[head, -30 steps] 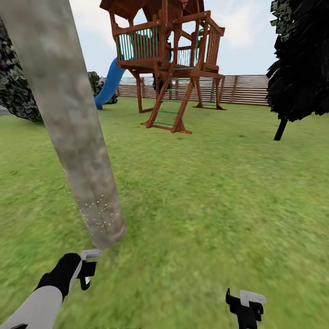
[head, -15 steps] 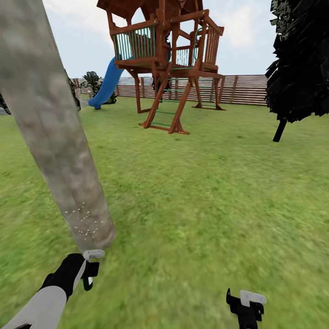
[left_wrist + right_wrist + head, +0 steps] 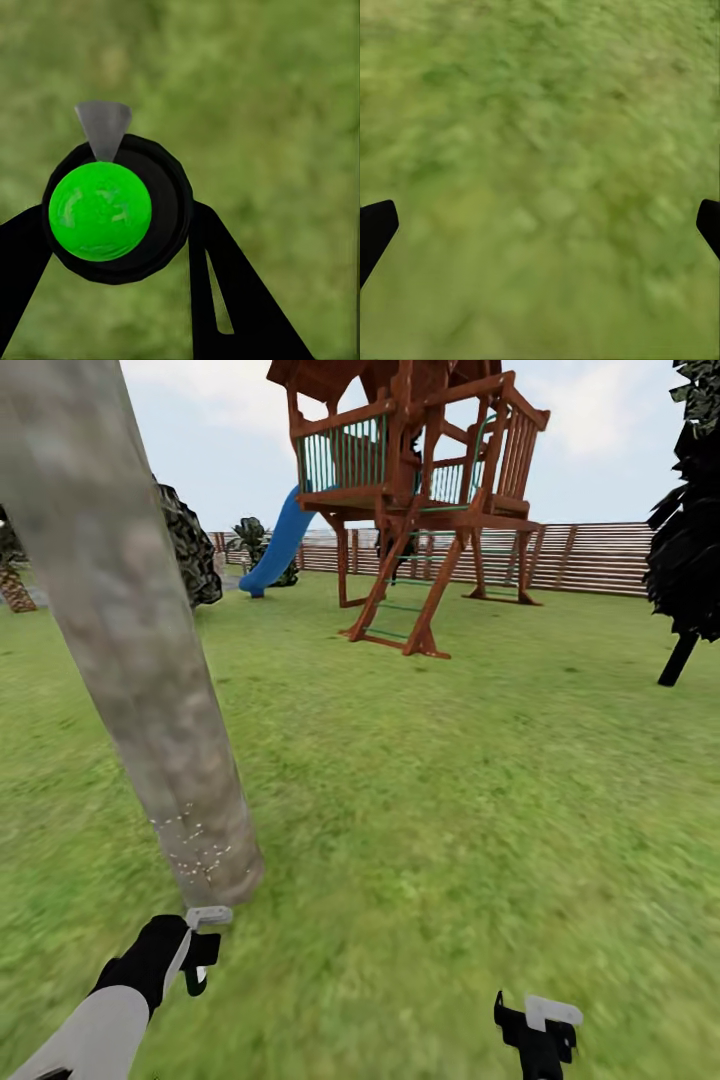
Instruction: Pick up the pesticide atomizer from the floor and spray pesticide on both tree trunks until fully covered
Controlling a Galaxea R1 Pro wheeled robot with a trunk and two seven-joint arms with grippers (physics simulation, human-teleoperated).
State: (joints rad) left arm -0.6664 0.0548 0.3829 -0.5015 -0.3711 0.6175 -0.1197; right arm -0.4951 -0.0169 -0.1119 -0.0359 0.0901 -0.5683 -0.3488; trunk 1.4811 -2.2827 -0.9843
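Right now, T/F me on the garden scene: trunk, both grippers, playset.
1. The left gripper holds the pesticide atomizer. True.
2. The right gripper holds a bottle. False: its fingers are spread wide over bare grass.
3. Pale specks dot the tree trunk near its base. True.
4. The slide on the playset is red. False: it is blue.
5. The trunk stands at the robot's right. False: it rises just ahead of the left gripper.

Tree trunk (image 3: 150,690) rises from grass (image 3: 450,810) by L gripper (image 3: 200,950)
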